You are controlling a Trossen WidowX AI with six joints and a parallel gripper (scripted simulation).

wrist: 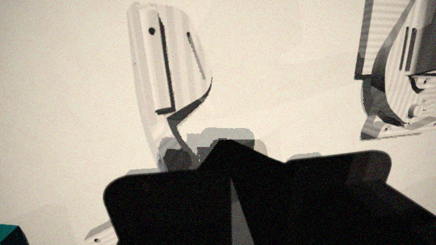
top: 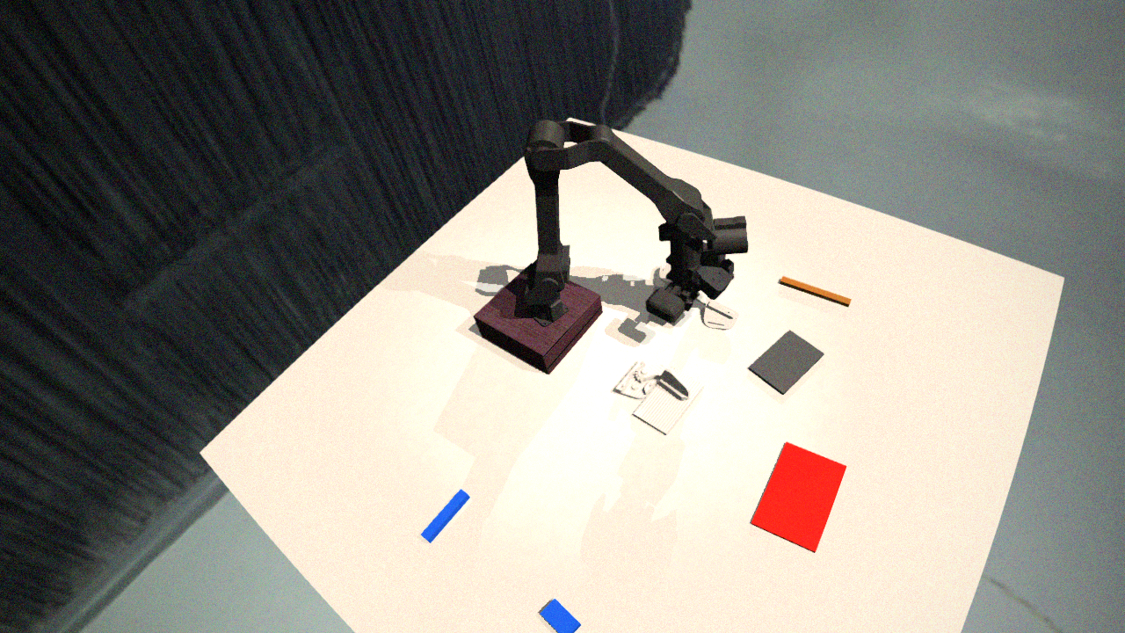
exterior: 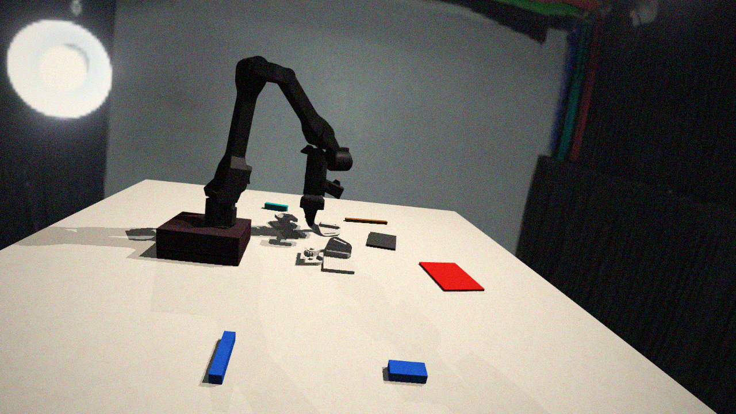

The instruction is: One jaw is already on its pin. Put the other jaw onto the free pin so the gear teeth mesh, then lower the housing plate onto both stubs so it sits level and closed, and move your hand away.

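Note:
My gripper (top: 689, 299) (exterior: 311, 223) (wrist: 225, 146) is shut and empty. It points down low over the table, close beside the gear end of the loose jaw (top: 716, 316) (exterior: 328, 231) (wrist: 184, 64). That jaw lies flat, its gear end partly shaded and hidden by the fingers in the wrist view. The base (top: 629, 387) (exterior: 310, 261) (wrist: 417, 129) carries the mounted jaw (top: 673, 384) (exterior: 338, 246) (wrist: 395, 82), whose broad end reaches over a pale ribbed plate (top: 662, 413) (exterior: 338, 265) (wrist: 381, 30). What looks like the housing plate (exterior: 285, 217) (wrist: 102, 235) lies behind my gripper, mostly hidden.
A dark grey plate (top: 787, 361) (exterior: 381, 241) and a red plate (top: 800, 496) (exterior: 451, 276) lie to the right. An orange bar (top: 815, 291) (exterior: 365, 221) and a teal block (exterior: 275, 206) (wrist: 8, 233) lie farther back. Two blue blocks (top: 445, 515) (exterior: 407, 370) lie near the front.

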